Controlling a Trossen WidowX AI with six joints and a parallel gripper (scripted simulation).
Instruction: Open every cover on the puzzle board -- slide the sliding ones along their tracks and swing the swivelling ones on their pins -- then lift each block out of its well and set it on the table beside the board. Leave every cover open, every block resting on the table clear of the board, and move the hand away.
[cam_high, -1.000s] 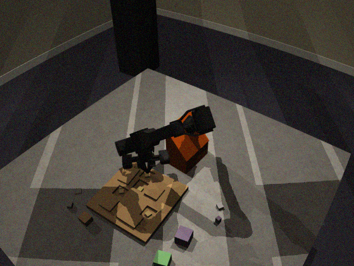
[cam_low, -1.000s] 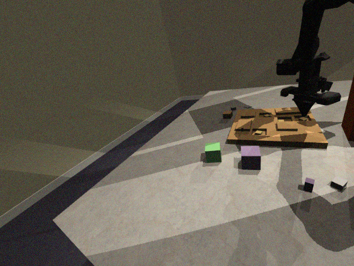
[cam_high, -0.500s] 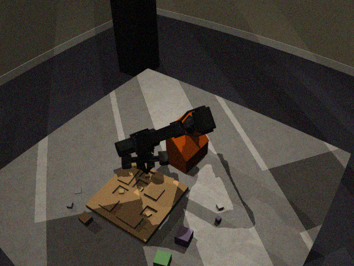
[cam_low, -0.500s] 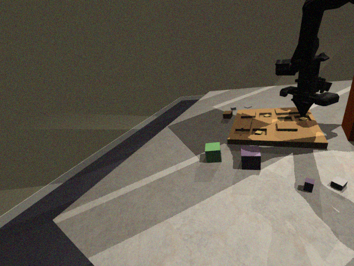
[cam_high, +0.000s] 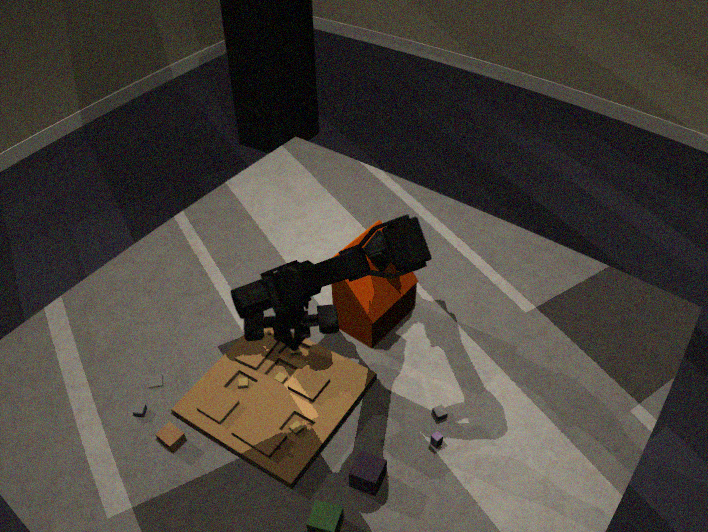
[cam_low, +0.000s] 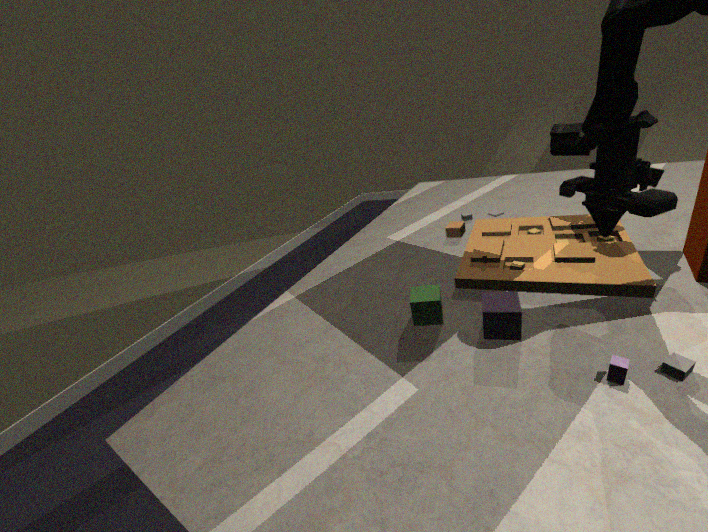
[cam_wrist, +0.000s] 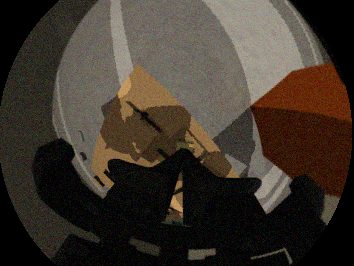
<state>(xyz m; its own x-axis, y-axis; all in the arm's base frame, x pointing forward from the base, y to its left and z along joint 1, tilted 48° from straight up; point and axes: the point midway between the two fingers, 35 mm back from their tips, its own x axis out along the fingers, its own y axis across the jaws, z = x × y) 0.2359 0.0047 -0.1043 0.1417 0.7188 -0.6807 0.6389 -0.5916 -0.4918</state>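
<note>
The wooden puzzle board lies flat, with raised square covers and dark-edged recesses. One cover is right of the middle and another cover is near the left corner. A small pale piece shows in a recess; another pale piece shows near the front. My gripper is shut and empty, tips down at the board's back part beside a pale piece. Shadow and the fingers hide part of this area; I cannot tell whether the tips touch.
An orange-tan block, a purple block and a green block rest off the board. A small purple cube and grey piece lie farther right. An orange body stands behind.
</note>
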